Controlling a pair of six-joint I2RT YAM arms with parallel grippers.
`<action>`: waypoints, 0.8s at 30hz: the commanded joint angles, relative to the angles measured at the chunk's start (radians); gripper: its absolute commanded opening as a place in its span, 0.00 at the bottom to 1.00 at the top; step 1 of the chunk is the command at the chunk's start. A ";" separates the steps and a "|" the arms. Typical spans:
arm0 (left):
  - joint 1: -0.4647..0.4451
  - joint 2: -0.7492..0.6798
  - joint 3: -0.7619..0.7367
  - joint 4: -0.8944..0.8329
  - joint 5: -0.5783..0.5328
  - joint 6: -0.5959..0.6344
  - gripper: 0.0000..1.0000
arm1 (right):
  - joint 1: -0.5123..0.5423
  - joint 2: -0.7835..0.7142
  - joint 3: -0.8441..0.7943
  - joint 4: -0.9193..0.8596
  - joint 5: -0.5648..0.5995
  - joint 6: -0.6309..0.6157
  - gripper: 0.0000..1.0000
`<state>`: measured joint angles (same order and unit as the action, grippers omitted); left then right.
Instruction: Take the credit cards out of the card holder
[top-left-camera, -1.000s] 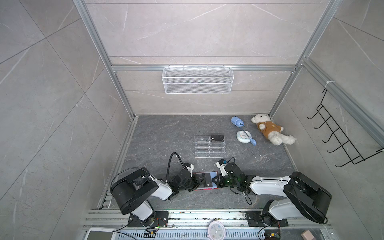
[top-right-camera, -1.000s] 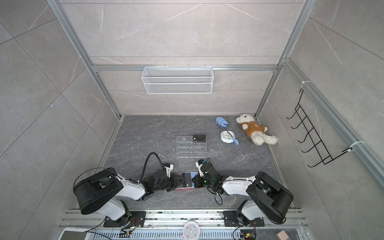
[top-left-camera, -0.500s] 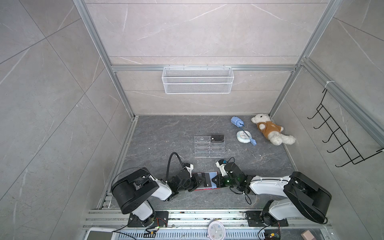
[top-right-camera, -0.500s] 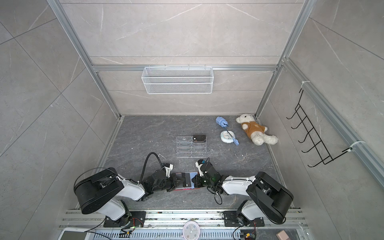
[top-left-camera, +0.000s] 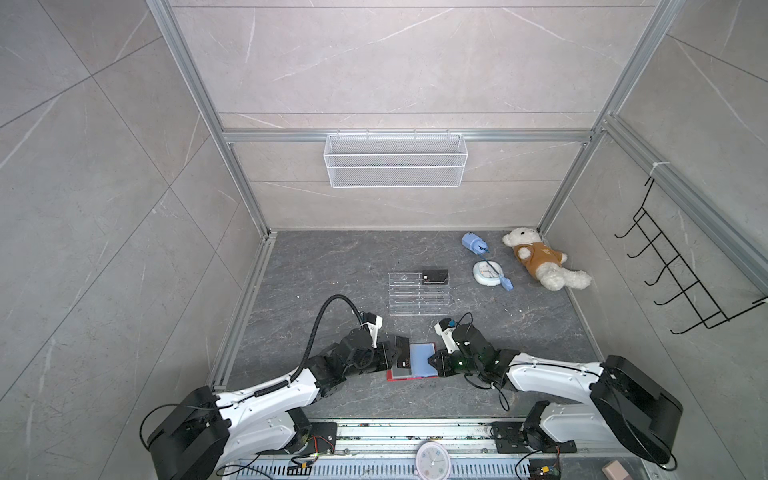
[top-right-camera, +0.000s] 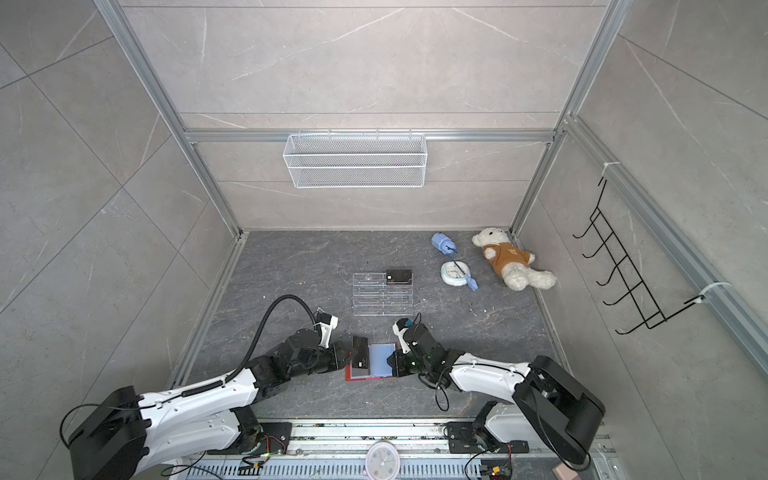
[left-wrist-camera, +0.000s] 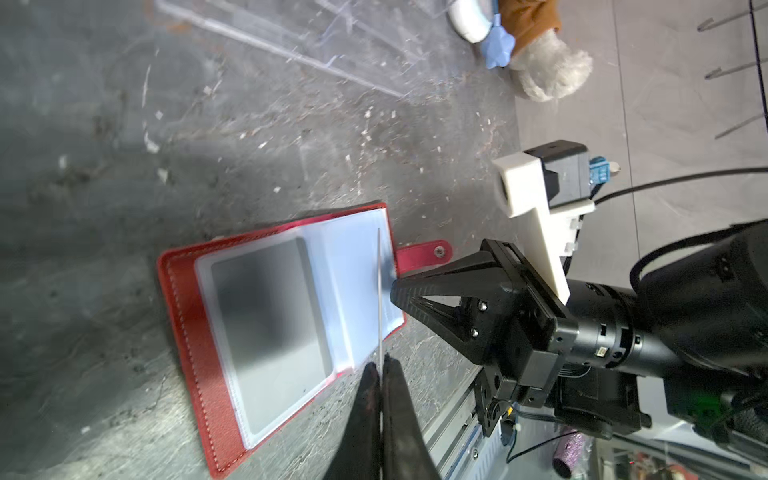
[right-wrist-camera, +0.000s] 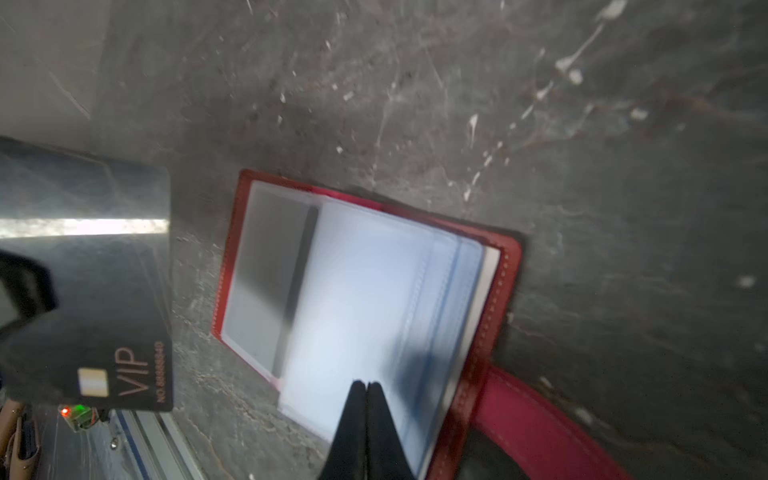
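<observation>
Pinching a credit card (right-wrist-camera: 104, 324) beside the open card holder (left-wrist-camera: 183, 299), the left hand (left-wrist-camera: 380, 368) hovers; the right hand (right-wrist-camera: 365, 386) is pressed together over it.

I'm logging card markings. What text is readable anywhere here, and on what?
"VIP": black rectangular plastic card held by the left tool.
"NO 8888", later digits blurred: same card.
Too small: print on the second black card in the clear acrylic tiered stand.
Too small: white round clock and pink-rimmed round clock numerals.
</observation>
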<state>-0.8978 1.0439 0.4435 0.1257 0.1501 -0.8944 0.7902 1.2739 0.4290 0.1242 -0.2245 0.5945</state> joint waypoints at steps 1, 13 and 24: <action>0.003 -0.044 0.118 -0.254 0.036 0.282 0.00 | -0.002 -0.105 0.087 -0.151 0.066 -0.115 0.31; 0.002 0.005 0.418 -0.622 0.074 0.778 0.00 | -0.003 -0.448 0.271 -0.494 0.313 -0.411 0.84; 0.002 0.150 0.684 -0.839 0.123 1.102 0.00 | -0.003 -0.529 0.304 -0.541 0.289 -0.406 1.00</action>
<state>-0.8978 1.1873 1.0668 -0.6346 0.2211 0.0593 0.7906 0.7612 0.7002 -0.3767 0.0784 0.1932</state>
